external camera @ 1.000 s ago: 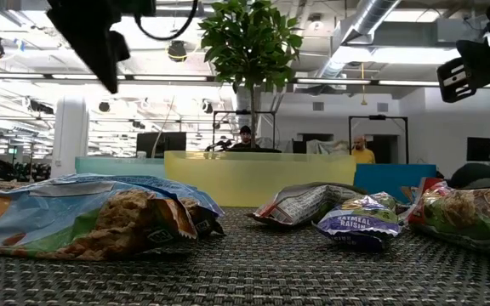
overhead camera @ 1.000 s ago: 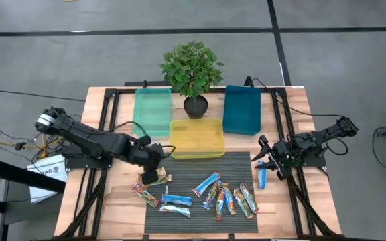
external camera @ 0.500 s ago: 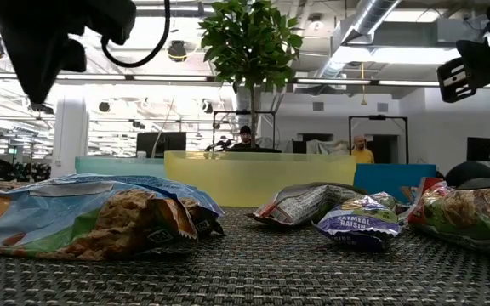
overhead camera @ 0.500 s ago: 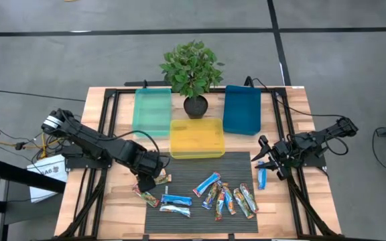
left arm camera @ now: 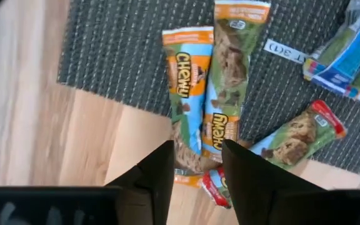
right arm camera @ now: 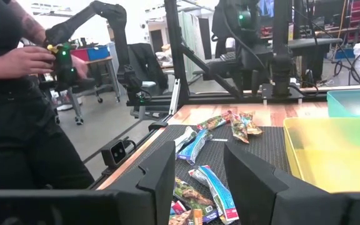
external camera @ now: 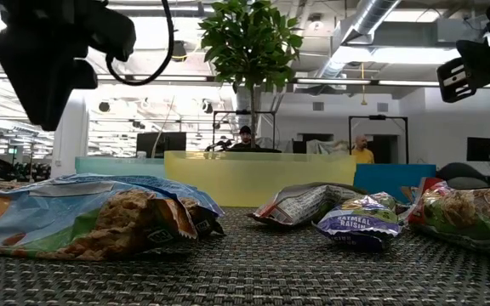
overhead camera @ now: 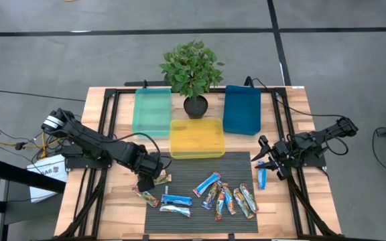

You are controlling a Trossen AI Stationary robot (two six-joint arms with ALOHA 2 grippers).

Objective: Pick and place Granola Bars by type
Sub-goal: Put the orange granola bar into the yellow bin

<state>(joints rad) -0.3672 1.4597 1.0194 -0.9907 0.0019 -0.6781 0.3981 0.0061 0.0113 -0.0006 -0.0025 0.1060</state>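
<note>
My left gripper [overhead camera: 149, 179] [left arm camera: 195, 164] is open and hovers above a pair of granola bars [overhead camera: 158, 179] lying side by side, partly on the wooden table and partly on the mat's left edge. In the left wrist view its fingers frame the near ends of an orange-blue bar [left arm camera: 183, 81] and a green-orange bar [left arm camera: 230, 75]; a red-green bar [left arm camera: 292, 140] lies beside them. More bars [overhead camera: 225, 197] lie on the dark mat. My right gripper [overhead camera: 265, 159] [right arm camera: 199, 181] is open and waits above the mat's right edge, over a blue bar [overhead camera: 262, 177].
Three trays stand at the far side: green [overhead camera: 151, 112], yellow [overhead camera: 196, 137] and blue [overhead camera: 242, 109], with a potted plant [overhead camera: 191, 70] between them. Two blue bars [overhead camera: 177, 201] lie near the mat's left front. A person [right arm camera: 17, 94] stands beyond the table's near side.
My left gripper has moved a little toward the table's near-left and come down over the pair of bars at the mat's left edge. The bars have not moved.
</note>
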